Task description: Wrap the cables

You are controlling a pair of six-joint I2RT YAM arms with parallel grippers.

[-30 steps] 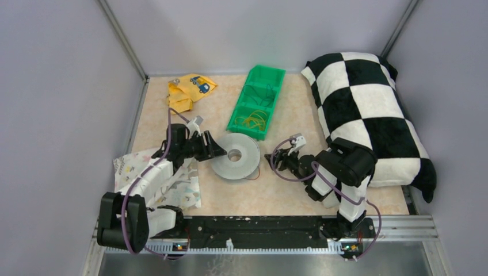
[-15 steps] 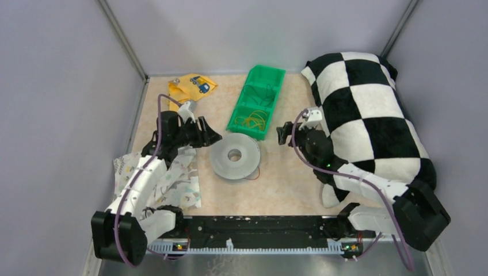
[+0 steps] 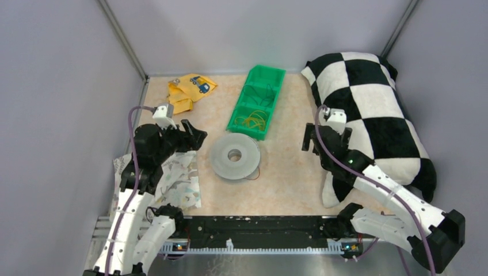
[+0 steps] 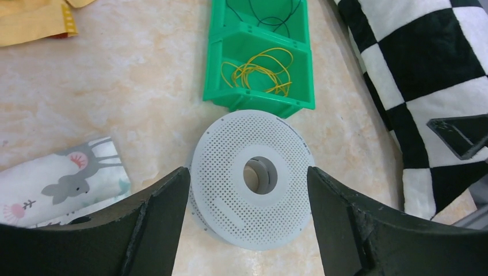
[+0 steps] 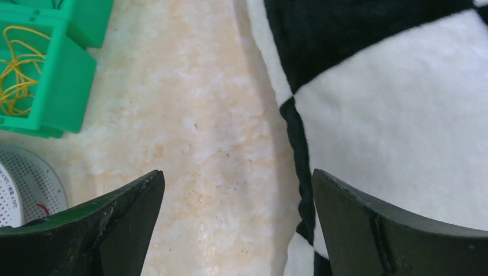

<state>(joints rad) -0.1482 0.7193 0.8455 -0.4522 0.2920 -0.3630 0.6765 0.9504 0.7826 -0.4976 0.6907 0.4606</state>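
- The thin red-brown cable (image 3: 256,171) shows only as a short curl on the table, touching the near right rim of the grey spool (image 3: 234,155).
- The spool lies flat just in front of the green bin (image 3: 257,102).
- My left gripper (image 3: 193,137) is spread wide and empty, beside the spool.
- My right gripper (image 3: 311,140) gapes empty too, next to the checkered pillow (image 3: 368,109).

Cable (image 3: 257,171): only small reddish loop showing at spool (image 3: 234,156) rim, on side toward right gripper (image 3: 309,140); rest too thin to trace
Right wrist view: spool cut off by left edge, partly behind own finger; green bin (image 5: 52,63) and pillow (image 5: 391,103) cropped ahead of fingers
Left wrist view: bin's far end cut by top edge
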